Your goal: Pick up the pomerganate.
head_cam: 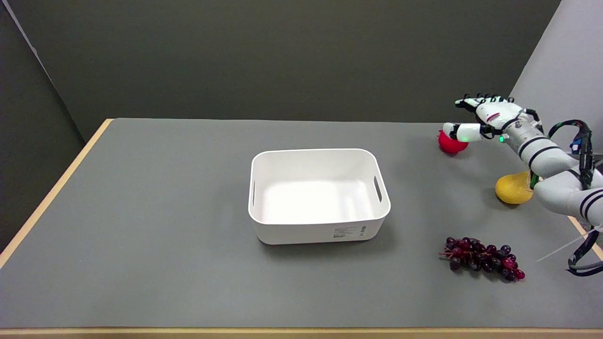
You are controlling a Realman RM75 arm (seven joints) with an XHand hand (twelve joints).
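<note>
The red pomegranate (450,144) lies on the grey table at the far right, near the back edge. My right hand (480,121) hovers just above and to the right of it, fingers spread apart and holding nothing. The thumb (462,132) reaches over the top of the fruit and covers part of it; whether it touches the fruit I cannot tell. The white arm reaches in from the lower right.
A white plastic bin (318,230) stands empty in the middle of the table. A yellow fruit (513,189) lies under my forearm at the right. A bunch of dark red grapes (483,259) lies at the front right. The table's right edge (577,225) runs close by.
</note>
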